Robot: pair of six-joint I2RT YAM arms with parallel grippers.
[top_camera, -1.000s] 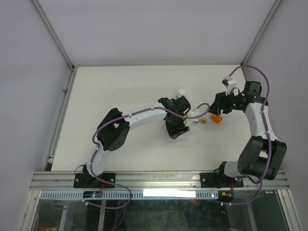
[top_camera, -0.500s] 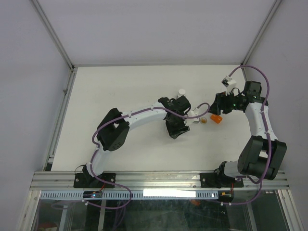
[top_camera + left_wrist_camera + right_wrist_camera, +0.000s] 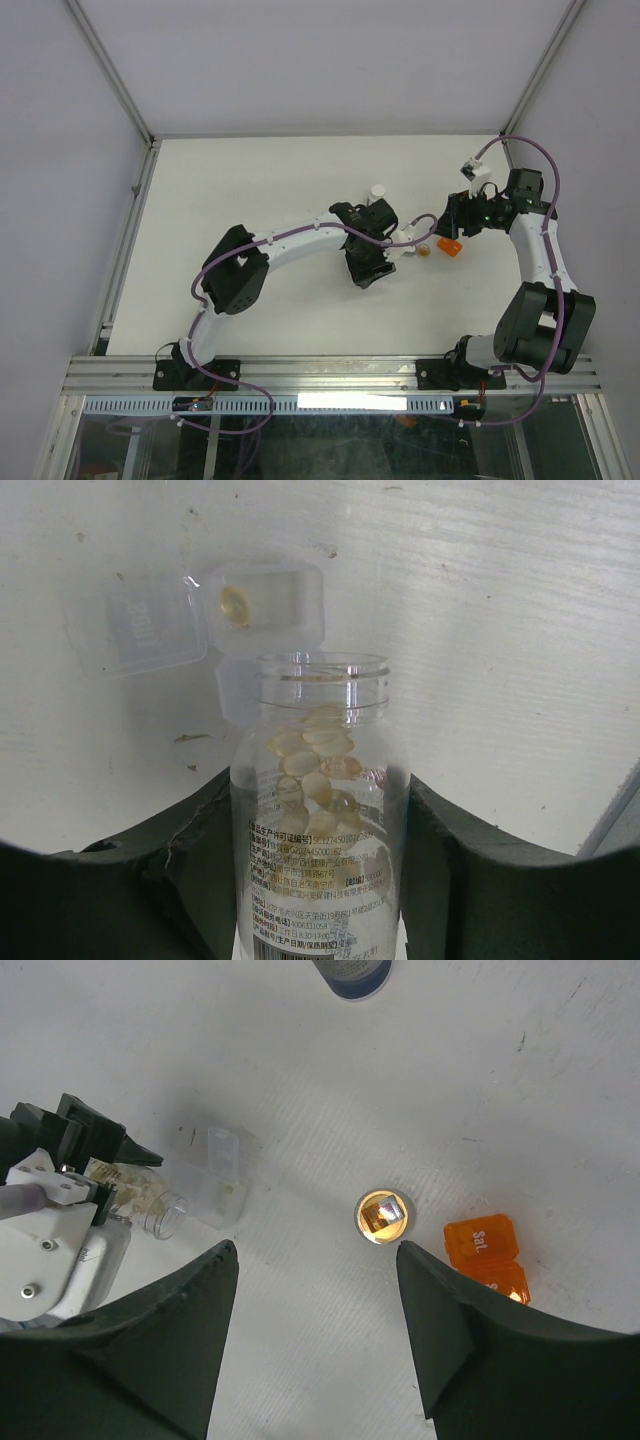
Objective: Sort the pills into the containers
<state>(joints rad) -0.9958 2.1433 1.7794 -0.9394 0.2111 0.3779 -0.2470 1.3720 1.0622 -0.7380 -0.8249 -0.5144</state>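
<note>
My left gripper is shut on a clear labelled bottle holding several yellow pills. The bottle lies tilted, its open mouth right by the transparent two-cell box. That box's lid is flipped open, and one yellow pill lies in a cell. My right gripper hangs open above the table, empty. Just beyond its right fingertip stands the small round tan-tinted vial. The top view shows the left gripper and right gripper close together.
An orange pill box marked "Sat" lies right of the vial, partly under my right finger. A dark blue round object sits at the far edge of the right wrist view. A small white cap stands behind the left gripper.
</note>
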